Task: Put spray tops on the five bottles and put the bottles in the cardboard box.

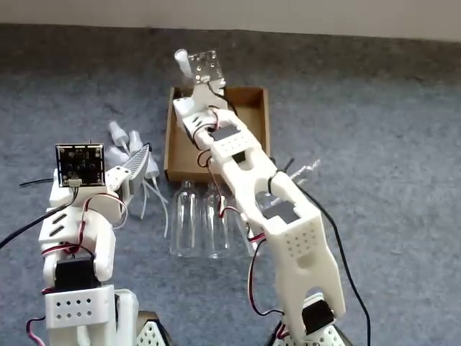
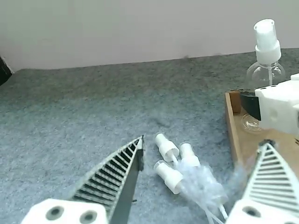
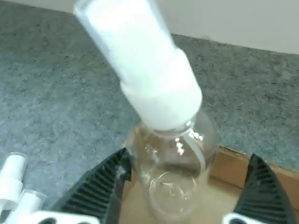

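- Grey carpet (image 1: 389,144) covers the whole work surface, and a pale wall (image 1: 288,11) runs along behind the cardboard box (image 1: 252,115).
- Left of the box, loose spray tops (image 2: 170,161) lie in a cluster, their thin tubes a tangle that's hard to count. The left gripper (image 2: 203,142) hangs over them, jaws spread wide, holding nothing.
- On the box's near side, two clear bottles (image 1: 191,216) lie side by side, one partly under the right arm.
- Inside the box, at its far left corner, a capped bottle (image 3: 173,163) stands tilted between the jaws of the right gripper (image 3: 189,158). They're apart: one finger at the bottle's wall, the other clear of it.
- Right of the box, something clear (image 1: 306,171) peeks past the arm, too hidden to name.
- The left wrist view shows the bottle's base inside the box; in the high view the gripper covers it.
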Motion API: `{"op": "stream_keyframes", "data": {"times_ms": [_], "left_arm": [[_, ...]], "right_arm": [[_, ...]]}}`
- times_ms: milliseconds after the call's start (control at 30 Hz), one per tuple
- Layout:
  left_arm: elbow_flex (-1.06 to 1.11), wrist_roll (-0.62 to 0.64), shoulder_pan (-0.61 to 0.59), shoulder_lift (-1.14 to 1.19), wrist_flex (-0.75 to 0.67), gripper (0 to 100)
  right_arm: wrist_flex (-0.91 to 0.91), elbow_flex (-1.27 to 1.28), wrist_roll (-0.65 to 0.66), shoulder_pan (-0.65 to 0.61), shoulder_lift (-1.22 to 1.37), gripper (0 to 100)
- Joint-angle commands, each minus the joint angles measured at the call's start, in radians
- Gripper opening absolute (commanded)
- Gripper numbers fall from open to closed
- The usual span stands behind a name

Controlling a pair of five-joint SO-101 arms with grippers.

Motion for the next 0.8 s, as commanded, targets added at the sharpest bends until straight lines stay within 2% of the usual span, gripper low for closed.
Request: {"op": "stream_keyframes", "data": {"times_ms": [0,533,767], "left_arm": [[-0.004,0.008,0.015,-0.004,-0.017,34],[-0.004,0.008,0.015,-0.004,-0.017,34],[-0.004,0.008,0.015,-0.004,-0.017,34]], "right_arm": [[0.053,-0.076,-0.006,-0.010,-0.038,31.3],[0.364,-0.518,-0.003,-0.010,-0.036,31.3],[0.661,-0.915,-0.003,-0.010,-0.036,31.1]]}}
